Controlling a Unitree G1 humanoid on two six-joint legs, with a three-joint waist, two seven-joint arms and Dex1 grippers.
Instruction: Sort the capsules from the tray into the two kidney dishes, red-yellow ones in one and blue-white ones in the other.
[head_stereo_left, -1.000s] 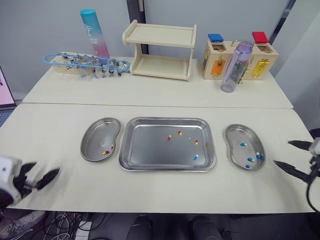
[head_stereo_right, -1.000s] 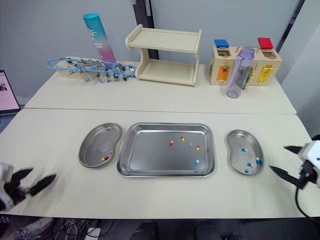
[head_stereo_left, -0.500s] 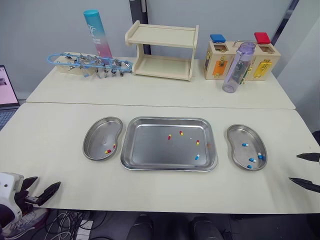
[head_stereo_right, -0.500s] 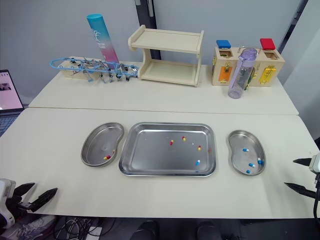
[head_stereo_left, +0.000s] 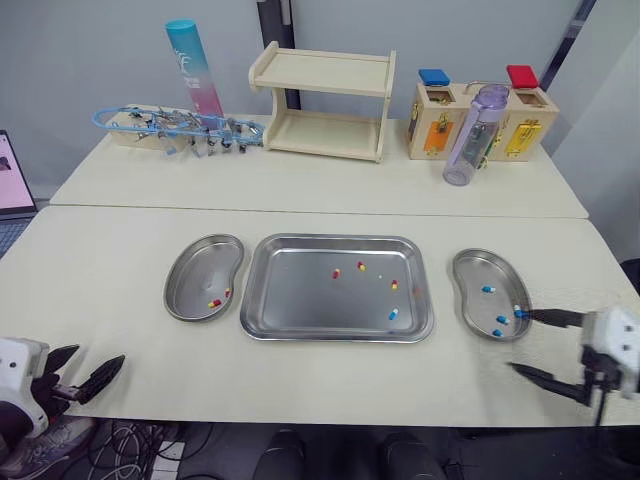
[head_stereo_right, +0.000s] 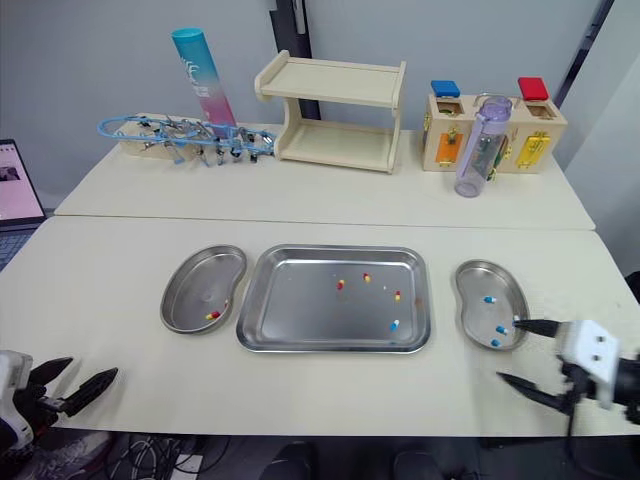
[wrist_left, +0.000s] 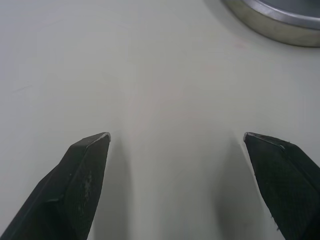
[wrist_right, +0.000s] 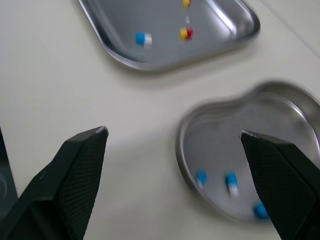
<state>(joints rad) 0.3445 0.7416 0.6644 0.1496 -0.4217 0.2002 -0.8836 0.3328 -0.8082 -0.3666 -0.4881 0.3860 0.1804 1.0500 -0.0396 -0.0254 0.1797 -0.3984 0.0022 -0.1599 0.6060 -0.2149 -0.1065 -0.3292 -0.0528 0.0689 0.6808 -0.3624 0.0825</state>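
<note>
- My right hand (head_stereo_left: 520, 341) hangs low over the surface (head_stereo_left: 300, 385), just beside the right dish (head_stereo_left: 470, 268). Its fingers are spread wide and hold nothing, and one tip sits at the dish's outer rim.
- My left hand (head_stereo_left: 88, 362) is at the near left corner of the surface, well apart from the left dish (head_stereo_left: 195, 255). It is also spread and empty.
- The tray (head_stereo_left: 335, 246) lies between the two dishes. In it I see three red-yellow capsules (head_stereo_left: 336, 273), loosely spaced across its right half, and one blue-white capsule (head_stereo_left: 392, 314) near its front right corner.
- The right dish holds several blue-white ones. The left dish holds at least one red-yellow one, near the side that faces the tray.
- I judge the sort to be partway done, with four capsules left in the tray. Neither hand is carrying anything, so the step in hand is going to the tray for another pick.
- The blue-white capsule looks the natural choice for my right hand, since it lies nearest that hand and its dish is alongside.
- That move calls for lifting clear of the dish rim, crossing the tray's raised edge, then coming down with a finger on each side of the capsule.
- The capsule is small and smooth on bare metal, so I expect it to skid or roll unless the pinch is centred.
</note>
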